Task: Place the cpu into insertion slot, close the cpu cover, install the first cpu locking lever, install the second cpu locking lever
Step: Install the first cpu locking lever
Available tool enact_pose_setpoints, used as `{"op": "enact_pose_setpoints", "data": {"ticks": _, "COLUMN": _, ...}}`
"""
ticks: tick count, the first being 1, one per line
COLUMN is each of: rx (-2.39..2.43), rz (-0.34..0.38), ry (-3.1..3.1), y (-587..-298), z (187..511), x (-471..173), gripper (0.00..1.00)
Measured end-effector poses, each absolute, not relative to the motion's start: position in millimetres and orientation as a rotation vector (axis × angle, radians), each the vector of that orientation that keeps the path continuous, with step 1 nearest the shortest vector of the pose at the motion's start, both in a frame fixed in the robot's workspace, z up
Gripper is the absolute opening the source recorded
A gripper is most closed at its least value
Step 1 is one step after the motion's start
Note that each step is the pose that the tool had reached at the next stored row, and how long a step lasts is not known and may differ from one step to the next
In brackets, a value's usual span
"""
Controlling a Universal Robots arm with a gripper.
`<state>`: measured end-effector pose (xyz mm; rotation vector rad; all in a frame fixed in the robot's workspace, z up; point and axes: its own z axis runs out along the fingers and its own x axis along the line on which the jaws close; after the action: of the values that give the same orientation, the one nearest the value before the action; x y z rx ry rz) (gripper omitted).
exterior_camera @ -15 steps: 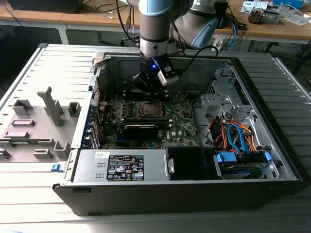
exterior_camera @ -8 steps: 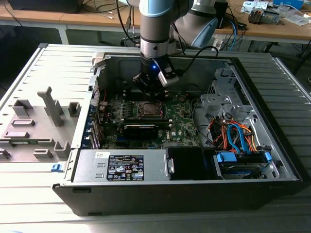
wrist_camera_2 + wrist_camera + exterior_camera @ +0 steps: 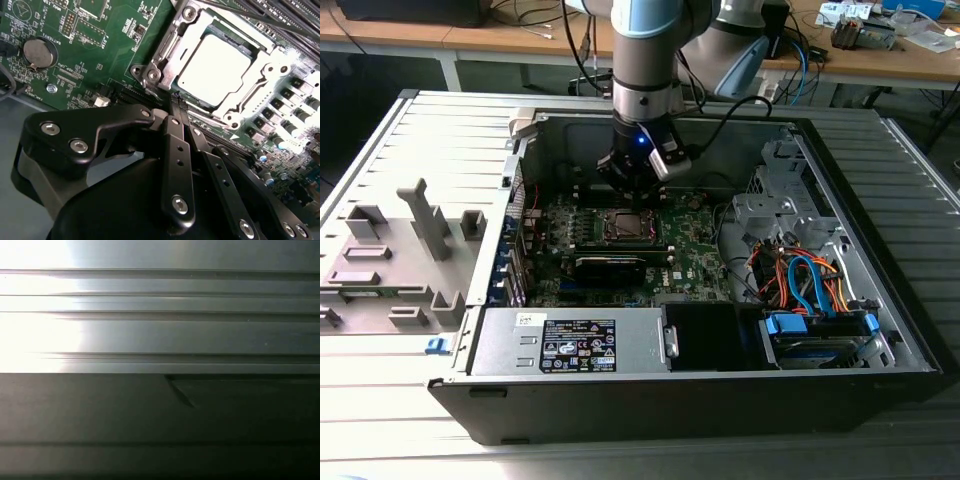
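Gripper fingers are pressing together, tips nearly touching, gripping nothing, at the far edge of the cpu cover. The cover is lying flat over the cpu, which is sitting in the insertion slot at upper centre of the exterior view on the green motherboard.

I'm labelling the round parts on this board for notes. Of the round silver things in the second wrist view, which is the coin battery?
The coin battery is the large flat disc in a round holder on the green motherboard, far from the cpu cover, whose round parts are small screw heads.
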<state>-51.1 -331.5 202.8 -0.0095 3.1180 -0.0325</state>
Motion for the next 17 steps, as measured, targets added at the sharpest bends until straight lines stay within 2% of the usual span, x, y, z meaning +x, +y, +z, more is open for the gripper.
{"op": "enact_pose_setpoints", "data": {"ticks": 9, "rx": -0.011, "rz": -0.032, "ry": 3.117, "y": -330.4, "z": 203.0, "x": -48.5, "gripper": 0.11}}
{"op": "enact_pose_setpoints", "data": {"ticks": 17, "rx": -0.011, "rz": -0.033, "ry": 3.117, "y": -333.9, "z": 221.6, "x": -48.7, "gripper": 0.11}}
